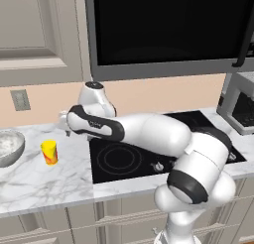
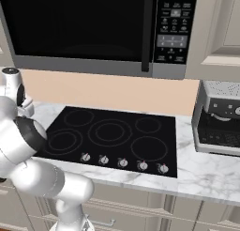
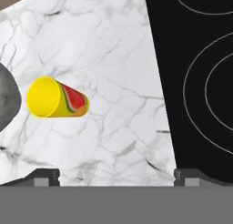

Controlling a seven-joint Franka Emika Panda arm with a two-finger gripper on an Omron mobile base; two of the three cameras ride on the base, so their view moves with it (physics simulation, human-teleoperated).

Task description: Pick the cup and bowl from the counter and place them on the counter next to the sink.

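Arm folded leftward
Gripper (image 3: 116, 175) pointed down, fingertips (image 3: 45, 176) spread wide at the hand view's bottom, holding nothing.

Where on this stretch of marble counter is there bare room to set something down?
Free: white marble counter in front of the small yellow cup, and the strip between that cup and the black glass cooktop. Crowded: the left edge, where the wide grey-white bowl sits near the cup, apart from it.

Microwave (image 2: 174, 26) keypad markings too small to read
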